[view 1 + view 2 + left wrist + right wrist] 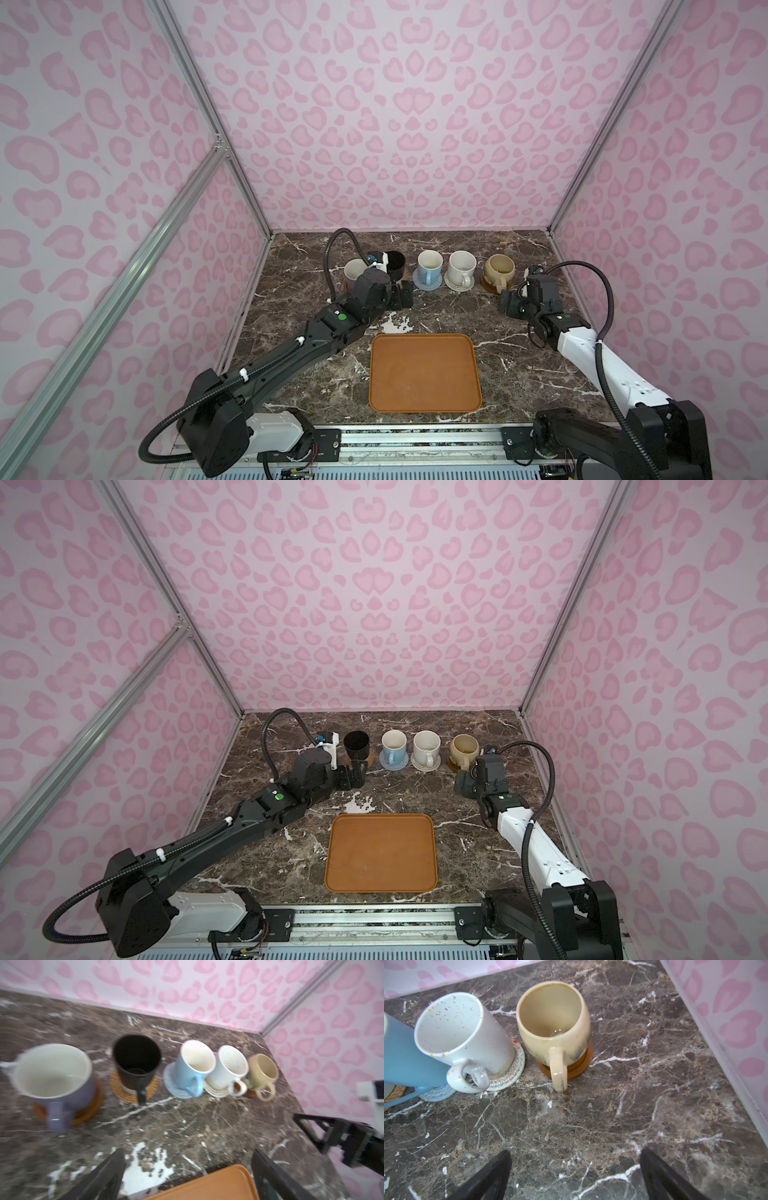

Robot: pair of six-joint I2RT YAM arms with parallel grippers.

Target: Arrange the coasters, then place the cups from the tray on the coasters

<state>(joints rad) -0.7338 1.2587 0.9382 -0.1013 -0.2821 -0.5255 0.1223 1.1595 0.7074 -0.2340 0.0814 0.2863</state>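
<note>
Along the far side of the desk (457, 332), five mugs stand upright in a row, each on its own coaster, handles turned toward the near edge. From left to right in both top views they are the lavender mug (54, 1078) on a brown wooden coaster (91, 1109), the black mug (395, 262) on the orange woven coaster (118, 1091), the light blue mug (429, 266) on the grey-blue woven coaster (428, 286), the speckled white mug (461, 266) on the cream woven coaster (510, 1076), and the squat beige-yellow mug (500, 269) on the other brown wooden coaster (577, 1070). Nearer the front, apart from the row, lies the orange-brown tray (424, 374). The left end effector (188, 1152) hangs just in front of the black mug, fingers spread wide with nothing held between them. The right end effector (576, 1151) sits near the beige-yellow mug without touching it, likewise spread wide and holding nothing.
</note>
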